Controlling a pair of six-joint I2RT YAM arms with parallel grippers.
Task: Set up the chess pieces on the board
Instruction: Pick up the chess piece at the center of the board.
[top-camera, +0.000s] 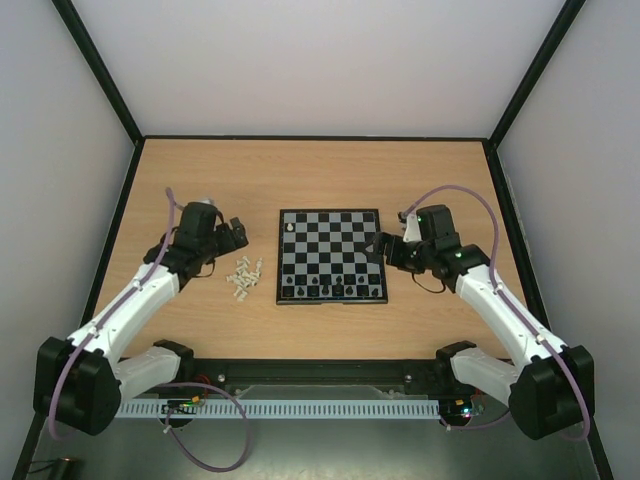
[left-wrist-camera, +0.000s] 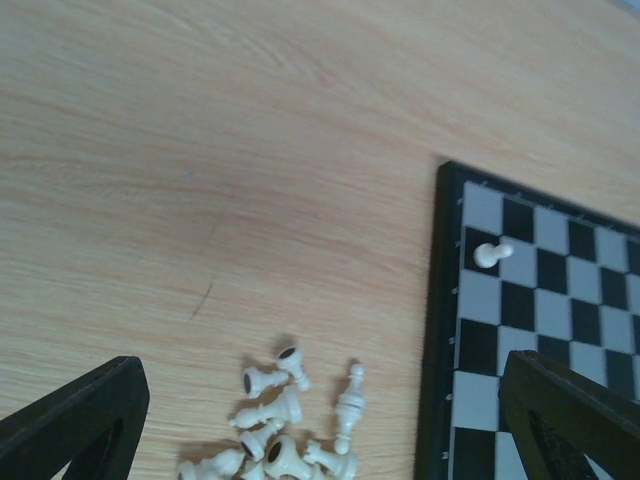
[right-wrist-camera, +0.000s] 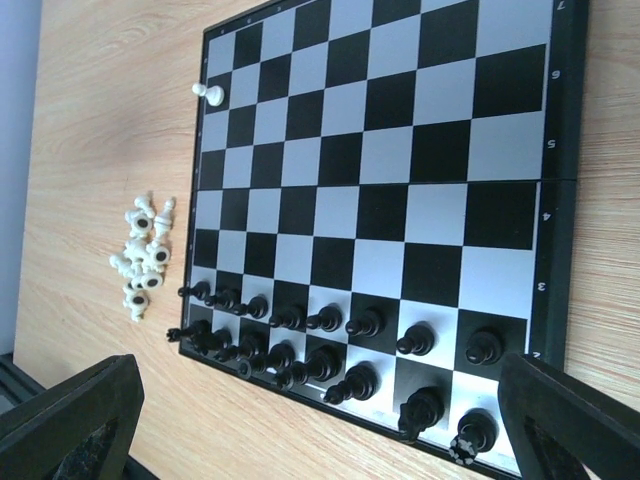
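Note:
The board (top-camera: 345, 245) lies mid-table. Black chess pieces (top-camera: 330, 290) fill its two near rows, and they show in the right wrist view (right-wrist-camera: 330, 345). One white pawn (top-camera: 290, 228) stands at the far left corner area; it also shows in the left wrist view (left-wrist-camera: 491, 254) and the right wrist view (right-wrist-camera: 210, 94). Several cream-white pieces (top-camera: 244, 277) lie toppled in a pile left of the board, seen close (left-wrist-camera: 285, 425). My left gripper (top-camera: 237, 236) hovers open and empty over the pile (left-wrist-camera: 320, 440). My right gripper (top-camera: 385, 246) is open and empty at the board's right edge (right-wrist-camera: 320, 430).
The wooden table (top-camera: 200, 175) is walled by black-framed white panels at the back and sides. The board's black border (left-wrist-camera: 438, 330) lies just right of the white pile. A faint scratch (left-wrist-camera: 203, 298) marks the wood.

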